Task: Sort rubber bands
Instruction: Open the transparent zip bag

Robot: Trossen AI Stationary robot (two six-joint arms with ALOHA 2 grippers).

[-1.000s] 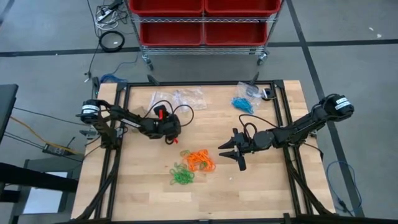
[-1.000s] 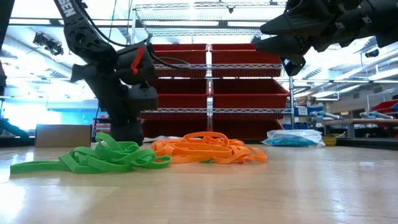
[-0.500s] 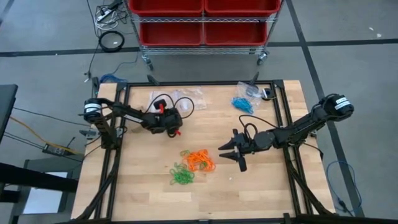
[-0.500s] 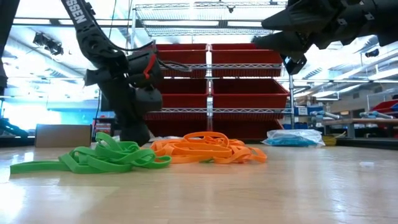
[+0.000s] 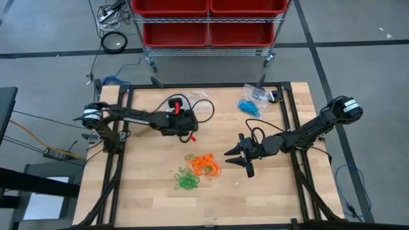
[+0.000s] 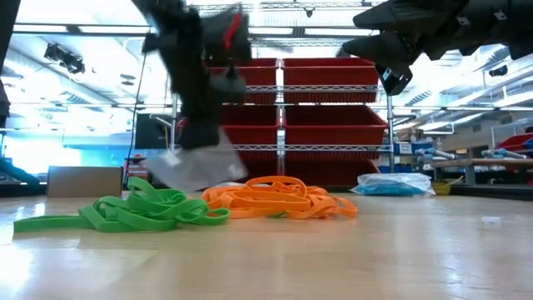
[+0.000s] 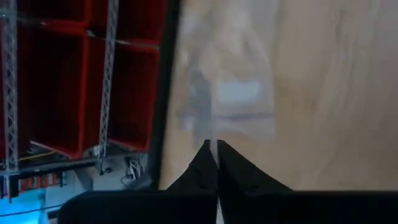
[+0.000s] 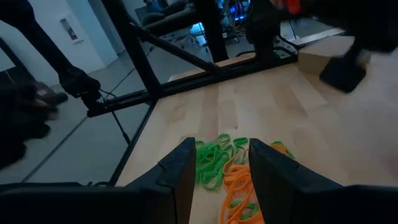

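Observation:
Loose rubber bands lie mid-table in two clumps, orange (image 5: 206, 165) (image 6: 279, 200) and green (image 5: 186, 181) (image 6: 133, 212). Blue ones sit in a clear bag (image 5: 250, 105) near the far edge. My left gripper (image 5: 186, 128) (image 7: 215, 149) is raised left of centre and shut on an empty clear plastic bag (image 6: 198, 165). My right gripper (image 5: 238, 158) (image 8: 221, 167) hovers open just right of the orange clump. Both clumps show beyond its fingers in the right wrist view. My left gripper pinches the clear plastic bag between its two fingertips at one edge (image 7: 214, 135). The fingers point down from above. The bag hangs below them (image 6: 200, 171); whether its lower end is off the table I cannot tell.
A shelf cart of red bins (image 5: 208, 22) stands beyond the far edge. Black cables (image 5: 195, 105) loop from the left arm above the table. Black frame rails (image 5: 124, 128) run along both sides. Bare wood lies along the near edge.
My left gripper has risen from the table and shifted a little to the right, taking the clear bag up with it; the bag now hangs below the fingers. My right arm has kept still.

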